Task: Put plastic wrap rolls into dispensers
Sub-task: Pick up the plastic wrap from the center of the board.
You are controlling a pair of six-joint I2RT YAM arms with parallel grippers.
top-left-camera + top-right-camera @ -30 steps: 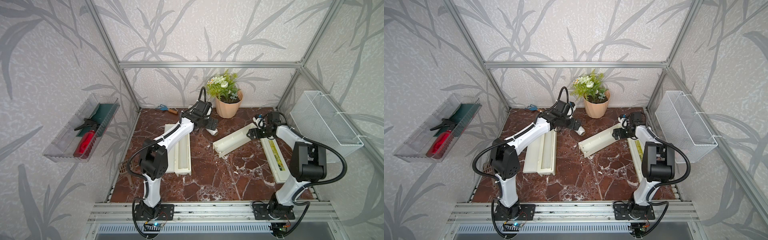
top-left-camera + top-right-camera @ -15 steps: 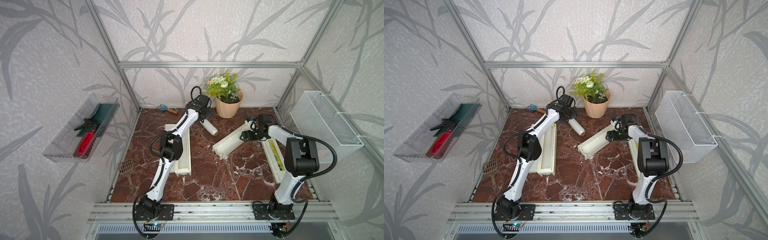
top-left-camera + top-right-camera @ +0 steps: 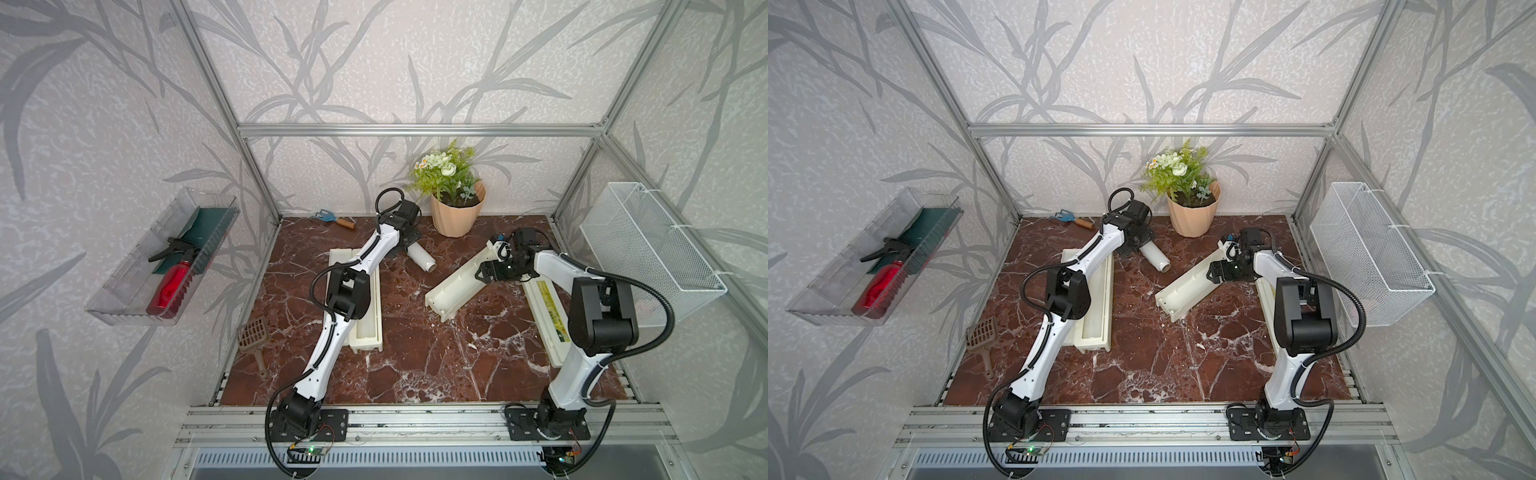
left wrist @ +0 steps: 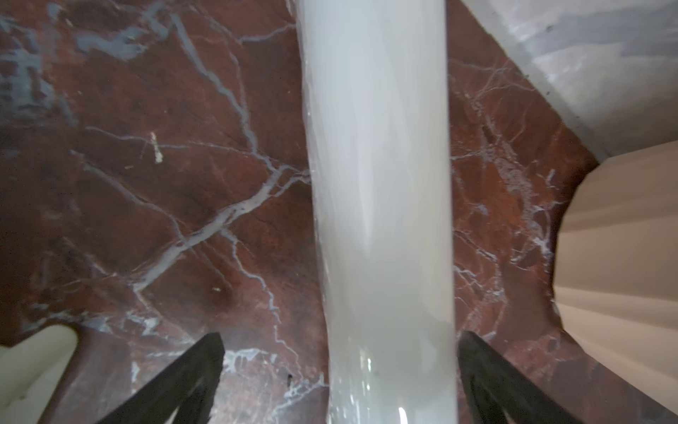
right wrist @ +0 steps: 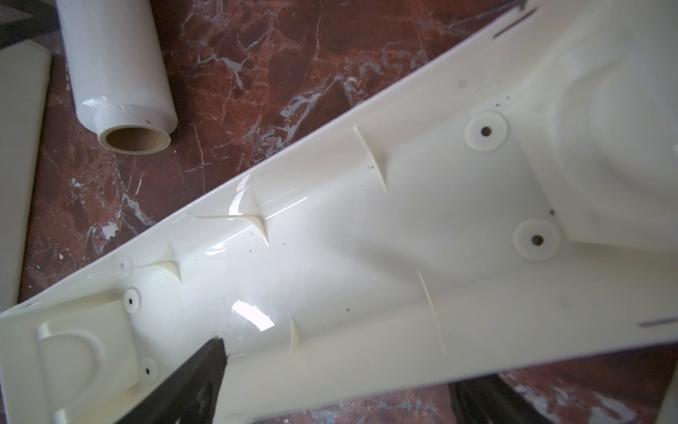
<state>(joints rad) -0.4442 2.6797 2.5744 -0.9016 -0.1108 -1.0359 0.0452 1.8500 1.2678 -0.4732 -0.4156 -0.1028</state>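
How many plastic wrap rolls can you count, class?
1 visible: the plastic wrap roll lies on the table between the open jaws of the left gripper, near the flower pot. Another may be hidden inside a dispenser.

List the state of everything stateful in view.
plastic wrap roll: lying on the table, not loaded
angled dispenser: open, empty
dispenser under left arm: lid open
left gripper: open, straddling the plastic wrap roll
right gripper: open, over the angled dispenser

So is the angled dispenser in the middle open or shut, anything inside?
Open and empty: the angled dispenser shows its bare ribbed trough; one roll lies outside it.
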